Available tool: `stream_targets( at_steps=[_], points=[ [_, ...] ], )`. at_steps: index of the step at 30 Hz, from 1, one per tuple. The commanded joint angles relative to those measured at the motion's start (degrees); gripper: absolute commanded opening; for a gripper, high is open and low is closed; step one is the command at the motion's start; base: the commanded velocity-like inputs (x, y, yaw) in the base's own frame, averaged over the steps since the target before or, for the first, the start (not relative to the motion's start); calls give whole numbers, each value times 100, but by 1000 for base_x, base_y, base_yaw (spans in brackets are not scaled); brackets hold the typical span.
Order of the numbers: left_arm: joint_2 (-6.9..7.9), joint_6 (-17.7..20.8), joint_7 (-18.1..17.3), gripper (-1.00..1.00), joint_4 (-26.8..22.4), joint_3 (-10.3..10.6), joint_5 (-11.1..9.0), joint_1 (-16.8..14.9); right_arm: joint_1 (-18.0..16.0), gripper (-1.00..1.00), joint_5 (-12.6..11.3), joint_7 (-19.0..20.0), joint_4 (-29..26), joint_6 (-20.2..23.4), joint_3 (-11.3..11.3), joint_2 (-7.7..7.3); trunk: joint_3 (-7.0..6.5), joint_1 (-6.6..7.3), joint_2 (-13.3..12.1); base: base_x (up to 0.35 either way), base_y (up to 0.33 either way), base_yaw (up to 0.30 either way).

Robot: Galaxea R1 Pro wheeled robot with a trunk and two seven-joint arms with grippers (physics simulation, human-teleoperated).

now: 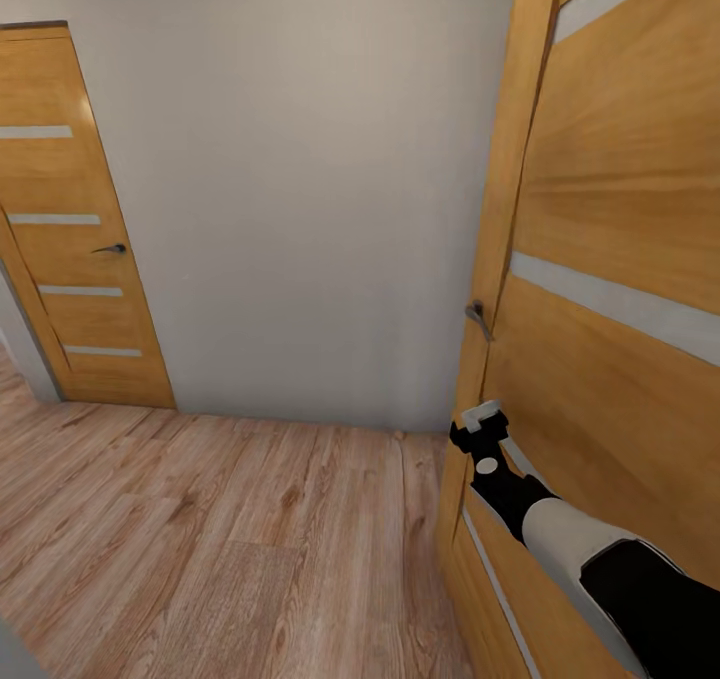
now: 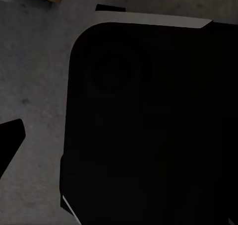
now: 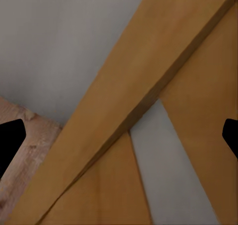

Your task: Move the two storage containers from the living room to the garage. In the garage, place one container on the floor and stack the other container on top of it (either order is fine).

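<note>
So I'm in a hallway with light wood plank floor [image 1: 230, 539] and a plain grey-white wall [image 1: 300, 179] ahead. My right gripper [image 1: 484, 421] is reaching out toward a big wooden door [image 1: 620, 259] with pale horizontal strips, right up against its edge and frame. The door's small dark handle [image 1: 478, 317] sits just above my fingers, apart from them, not touched. From the right wrist camera, my two dark fingertips [image 3: 11, 143] sit at opposite edges of the picture, so they're spread wide with nothing between them, just the door frame [image 3: 129, 96], a pale strip and a bit of wall and floor beyond.

There's a second wooden door [image 1: 75, 229] well off to my left, closed, with its own lever handle.

Left wrist camera is mostly a big black rounded part of my own body [image 2: 148, 120] over a grey surface [image 2: 34, 96]. One dark fingertip [image 2: 9, 140] pokes in at the edge, but I can't tell how wide that gripper is.

No orange containers anywhere in what I can see.
</note>
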State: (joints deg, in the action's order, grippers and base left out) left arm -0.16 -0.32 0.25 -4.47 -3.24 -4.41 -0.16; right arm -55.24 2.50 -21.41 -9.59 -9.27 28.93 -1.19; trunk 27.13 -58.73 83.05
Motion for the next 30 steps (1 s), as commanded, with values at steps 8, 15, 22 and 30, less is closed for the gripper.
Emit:
stream_targets(
  at_steps=[8, 15, 22, 30],
  points=[
    [-2, -3, 1, 100, -2, -28, -43, 2, -4, 100, 22, -114, -8, -272, -23, 78, 6, 0, 3, 0, 0, 0],
    [-2, -3, 4, 100, -2, -28, -43, -1, -4, 100, 22, -117, -7, -260, -19, 84, 6, 0, 3, 0, 0, 0],
    [-2, -3, 8, 100, -2, -28, -43, -1, -4, 100, 27, -117, -7, -266, -15, 84, 6, 0, 3, 0, 0, 0],
    [-2, -3, 9, 100, -2, -28, -43, -1, -4, 100, 12, -117, -7, -259, -12, 92, 6, 0, 3, 0, 0, 0]
  ],
)
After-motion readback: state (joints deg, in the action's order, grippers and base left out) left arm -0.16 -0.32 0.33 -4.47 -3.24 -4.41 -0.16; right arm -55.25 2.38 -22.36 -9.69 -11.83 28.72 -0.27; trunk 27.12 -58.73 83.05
